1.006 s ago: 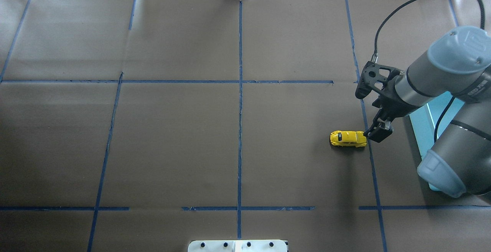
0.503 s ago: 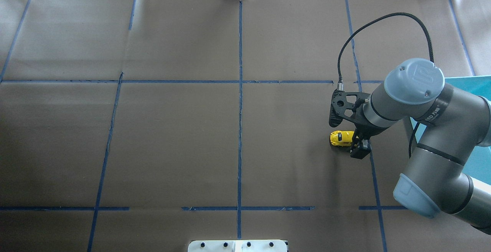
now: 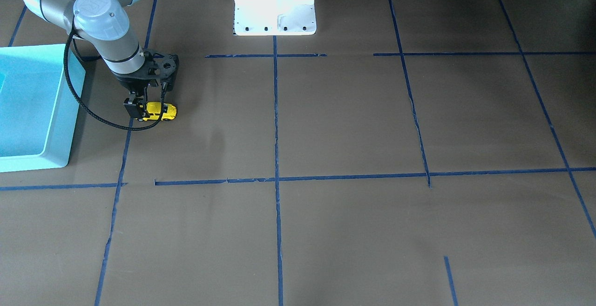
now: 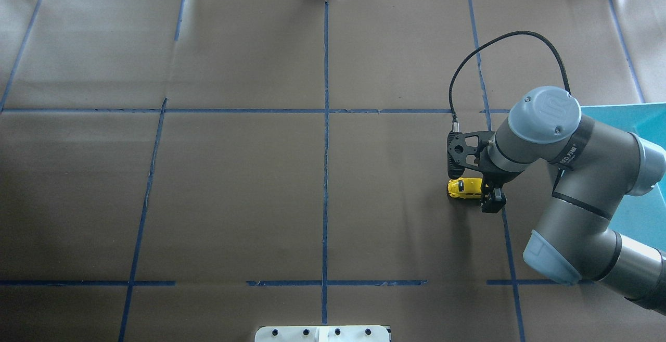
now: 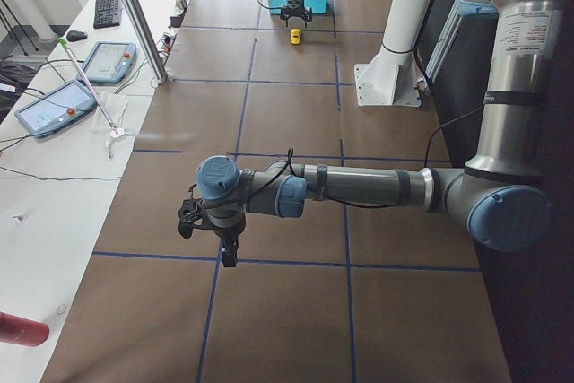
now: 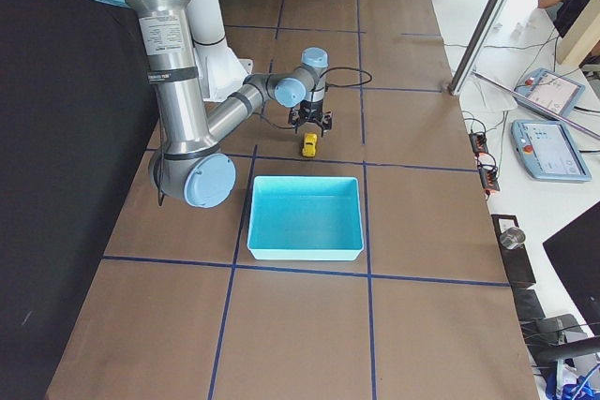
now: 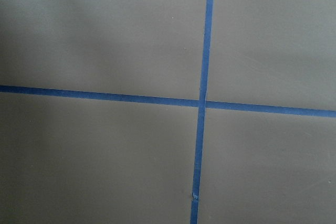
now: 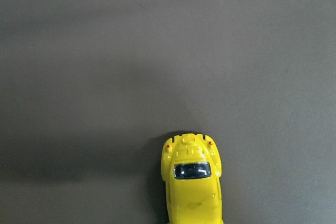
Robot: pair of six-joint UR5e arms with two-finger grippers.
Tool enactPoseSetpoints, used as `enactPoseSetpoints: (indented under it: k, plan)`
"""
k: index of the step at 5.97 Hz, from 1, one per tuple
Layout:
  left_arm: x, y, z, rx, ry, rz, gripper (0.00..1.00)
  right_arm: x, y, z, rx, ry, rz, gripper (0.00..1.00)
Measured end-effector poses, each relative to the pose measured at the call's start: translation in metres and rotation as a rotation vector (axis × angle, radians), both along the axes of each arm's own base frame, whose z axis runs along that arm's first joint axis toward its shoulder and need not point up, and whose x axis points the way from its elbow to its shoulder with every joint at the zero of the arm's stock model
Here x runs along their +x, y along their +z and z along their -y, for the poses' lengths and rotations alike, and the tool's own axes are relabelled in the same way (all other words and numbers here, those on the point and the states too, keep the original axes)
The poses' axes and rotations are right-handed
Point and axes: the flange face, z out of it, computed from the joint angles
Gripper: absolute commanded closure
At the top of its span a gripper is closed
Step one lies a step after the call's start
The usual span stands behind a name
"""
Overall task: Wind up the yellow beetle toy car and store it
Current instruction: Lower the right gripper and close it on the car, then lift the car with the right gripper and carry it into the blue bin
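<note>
Right wrist-mounted shows glossy yellow beetle toy car [image 8: 191, 187]

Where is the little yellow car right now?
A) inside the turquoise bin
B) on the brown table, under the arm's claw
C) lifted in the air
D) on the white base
B: the yellow beetle toy car rests on the table, outside the turquoise bin, with the right gripper down over one end.
</note>
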Motion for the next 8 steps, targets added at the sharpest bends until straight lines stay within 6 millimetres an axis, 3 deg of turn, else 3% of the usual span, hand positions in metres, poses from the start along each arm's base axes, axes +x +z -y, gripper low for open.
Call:
enactPoseSetpoints:
  k: [1, 3, 4, 5, 7, 8]
  plan:
    - [0.0, -0.001, 0.0, 0.002, 0.0, 0.0, 0.0, -0.009, 0.009, 0.006, 0.008, -0.005, 0.009, 0.0]
    - [0.0, -0.001, 0.001, 0.002, 0.0, 0.0, 0.0, -0.019, 0.01, 0.014, 0.017, -0.009, 0.022, 0.34]
    - [0.0, -0.001, 0.0, 0.001, 0.0, 0.0, 0.0, -0.019, 0.009, 0.014, 0.018, -0.01, 0.026, 0.44]
    - [0.0, -0.001, 0.001, 0.001, 0.0, 0.0, 0.0, -0.019, 0.009, 0.014, 0.017, -0.011, 0.028, 0.67]
    - [0.001, 0.0, 0.001, 0.0, 0.002, 0.0, 0.0, -0.016, 0.007, 0.015, 0.017, -0.008, 0.034, 0.98]
    - [0.001, 0.001, 0.001, -0.001, 0.002, 0.0, 0.0, -0.012, 0.005, 0.015, 0.019, -0.005, 0.038, 1.0]
